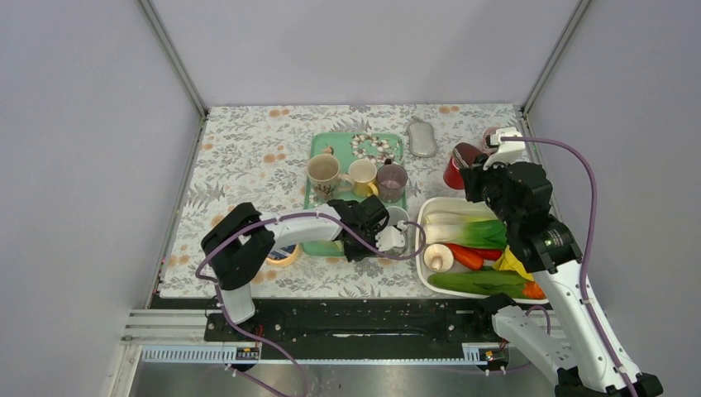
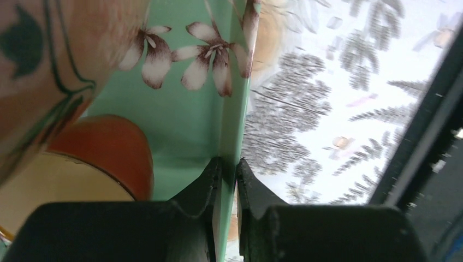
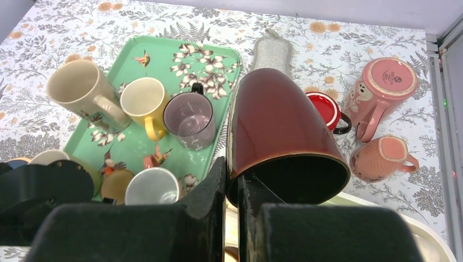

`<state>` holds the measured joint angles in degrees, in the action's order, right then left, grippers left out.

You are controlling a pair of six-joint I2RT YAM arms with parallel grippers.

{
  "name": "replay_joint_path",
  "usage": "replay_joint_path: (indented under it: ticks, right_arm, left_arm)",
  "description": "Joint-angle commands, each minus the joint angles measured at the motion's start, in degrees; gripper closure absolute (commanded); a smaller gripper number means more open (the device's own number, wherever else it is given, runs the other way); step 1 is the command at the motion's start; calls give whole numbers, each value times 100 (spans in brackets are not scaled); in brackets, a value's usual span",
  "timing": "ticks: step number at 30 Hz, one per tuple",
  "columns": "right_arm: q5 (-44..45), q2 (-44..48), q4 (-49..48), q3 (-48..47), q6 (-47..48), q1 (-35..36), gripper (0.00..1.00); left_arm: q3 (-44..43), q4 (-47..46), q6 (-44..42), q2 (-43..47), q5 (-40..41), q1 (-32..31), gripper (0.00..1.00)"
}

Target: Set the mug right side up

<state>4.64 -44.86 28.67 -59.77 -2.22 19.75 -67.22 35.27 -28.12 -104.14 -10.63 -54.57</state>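
Maroon and glossy, the mug [image 3: 284, 131] is in the grasp of the right gripper [image 3: 233, 188]. Its two fingers pinch the wall at the rim, one inside the mouth and one outside, with only the thickness of the ceramic between them. In the right wrist view the dark mouth faces back toward the camera and the base points away toward the far side of the table [image 3: 327, 33], so the mug sits at a slant, neither mouth-down nor upright. In the top view it shows to the right of the green tray [image 1: 315, 157], toward the far right corner (whether any part of it touches the cloth there I cannot tell). My reading is that the pick is done and the turn is partway. What is left is to rotate the wrist until the mouth faces up, set the base down on a free patch of cloth, and release. The landing spot needs care, since a small red cup [image 3: 326, 109] and an upside-down pink mug [image 3: 385, 82] stand close behind. The left gripper [image 2: 229, 169] is nearly closed on the tray's raised edge, a finger on either side of it, seemingly to slide the tray.
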Motion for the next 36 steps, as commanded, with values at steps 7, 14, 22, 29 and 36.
replay_joint_path:
  ticks: [7, 14, 22, 29, 36]
  right_arm:
    - [-428, -467, 217, -604, 388, -15, 100]
    - [-1011, -1685, 958, -1616, 662, -15, 100]
    - [-1742, -3438, 1745, -3210, 1163, -15, 100]
    - [-1884, -5297, 2666, -4689, 1708, 131, 100]
    - [-1188, -7782, 4450, -7356, 2616, 654, 100]
  left_arm:
    - [687, 1009, 647, 717, -1368, -778, 100]
    - [471, 1237, 470, 1018, -1357, -863, 88]
    - [-474, 2188, -529, 2007, -1232, -775, 37]
    - [-1186, 2496, -559, 2529, -1781, 547, 31]
    - [-1421, 2308, -373, 2959, -2565, 2691, 29]
